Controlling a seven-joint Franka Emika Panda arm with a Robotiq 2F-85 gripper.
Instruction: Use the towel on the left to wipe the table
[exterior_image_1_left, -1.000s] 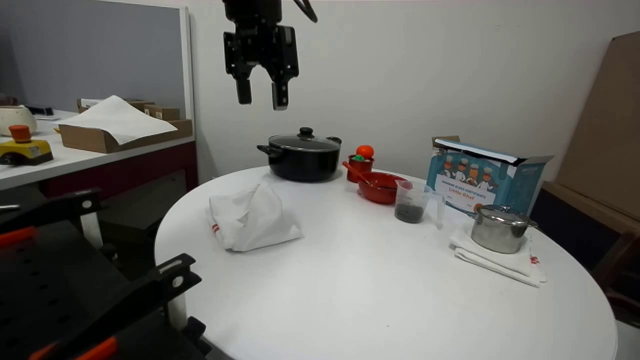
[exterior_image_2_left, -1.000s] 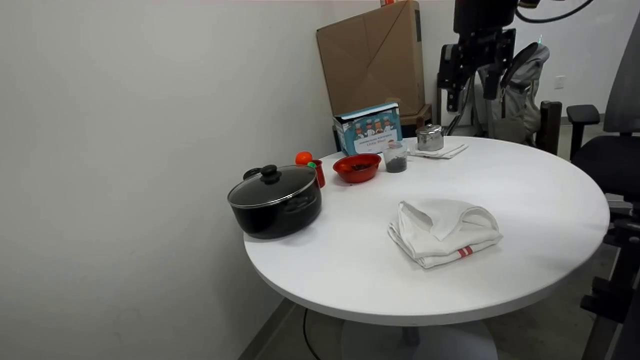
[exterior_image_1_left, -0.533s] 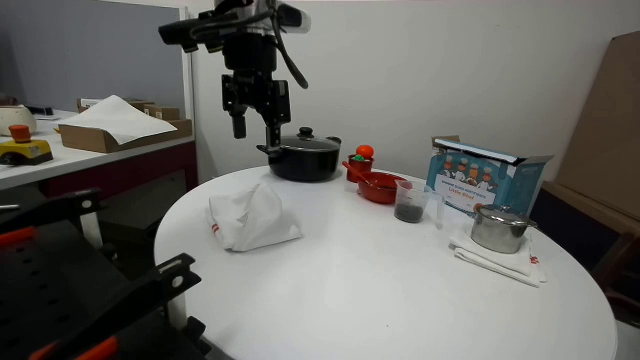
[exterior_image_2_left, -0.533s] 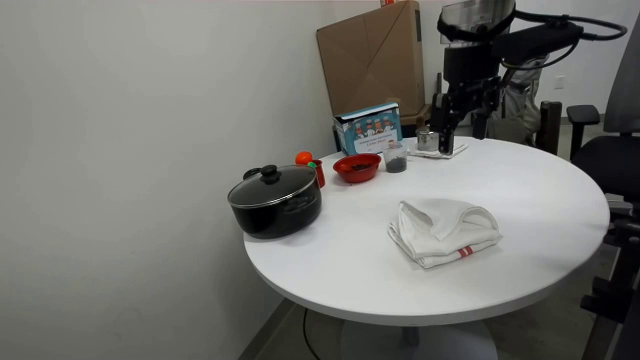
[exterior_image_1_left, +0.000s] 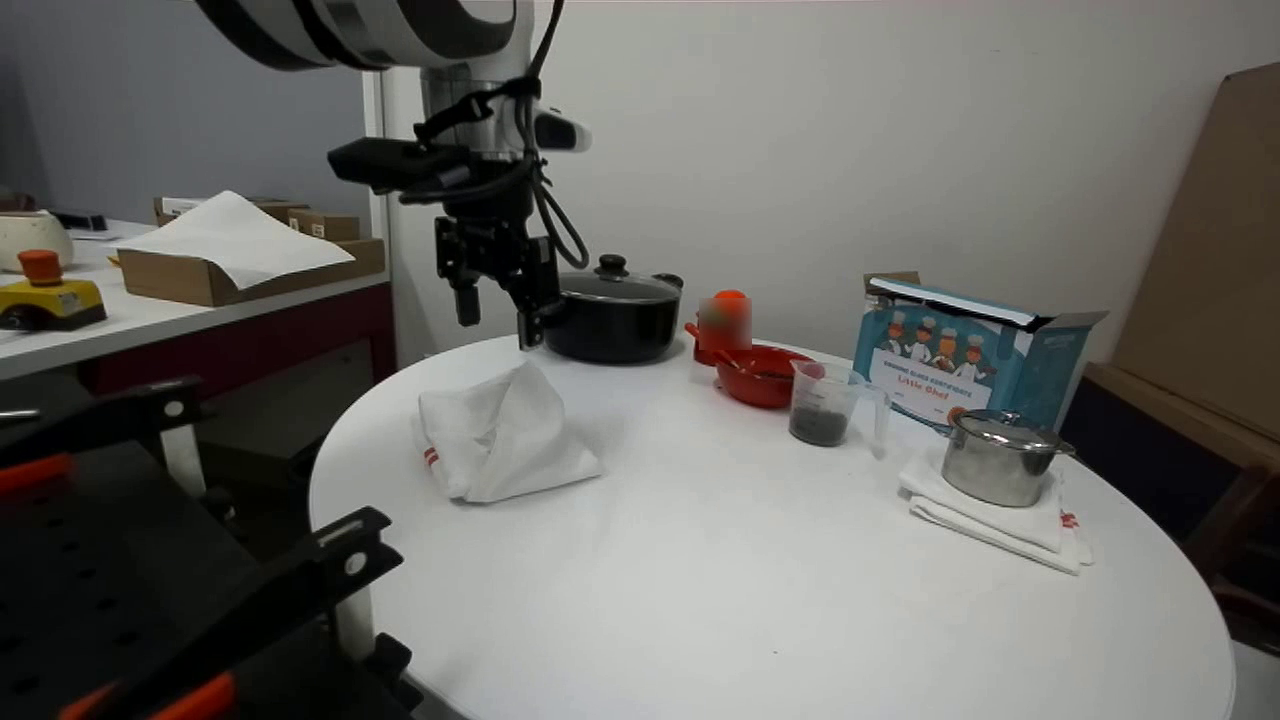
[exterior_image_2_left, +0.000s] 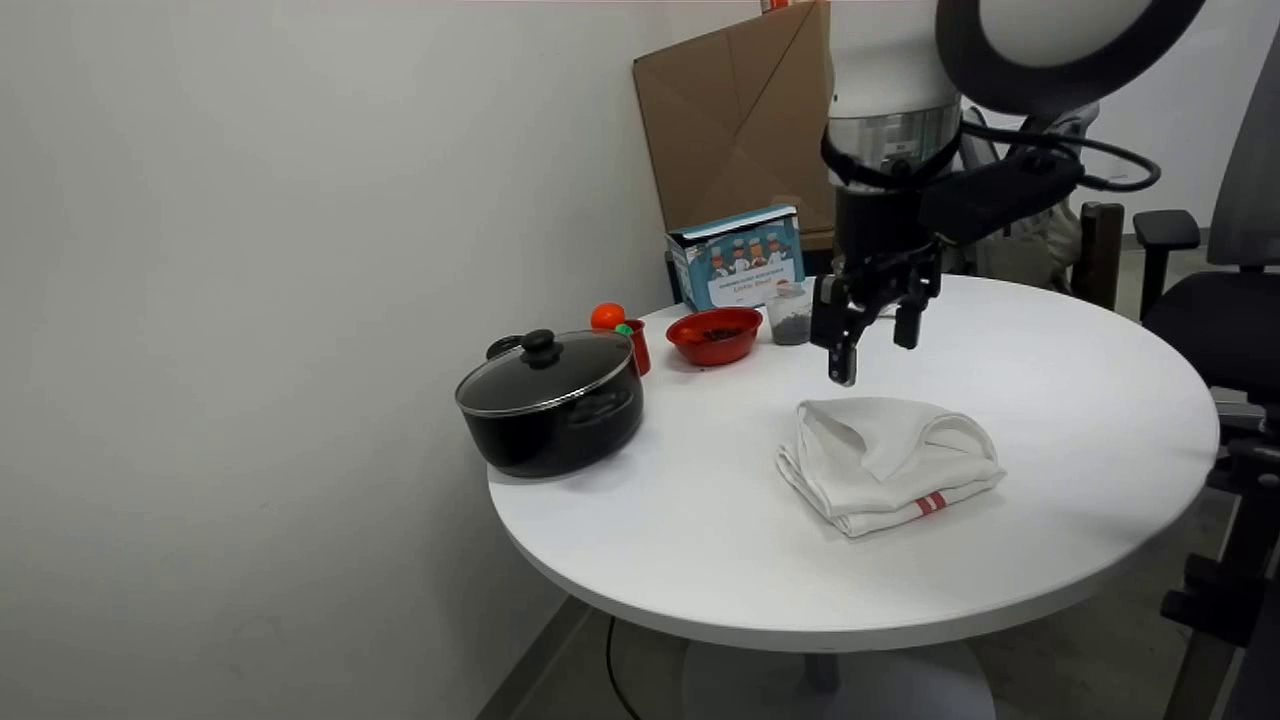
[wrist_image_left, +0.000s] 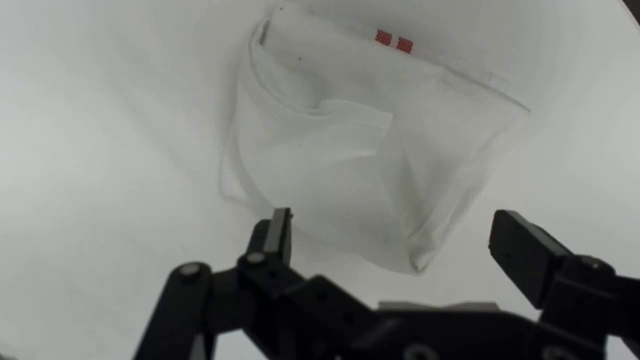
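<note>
The red cup (exterior_image_1_left: 721, 338) is blurred in an exterior view, where the hand (exterior_image_1_left: 498, 325) hides the left side of the black pot (exterior_image_1_left: 620, 328). Both exterior views cut off the arm (exterior_image_2_left: 888, 60). Dark bits (exterior_image_2_left: 723, 334) in the red bowl (exterior_image_2_left: 712, 352) are too small to tell.

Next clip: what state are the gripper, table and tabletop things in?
Gripper: open, holding nothing
Table: cleanliness hard to judge
Rumpled towel: loosely folded, ungripped
Steel pot: covered
Flat towel: folded, beneath the steel pot
Black pot: covered
Measuring cup: upright, partly filled
Red bowl: upright, dark bits inside
Red cup: upright, contents showing
Blue box: standing, flaps open
</note>
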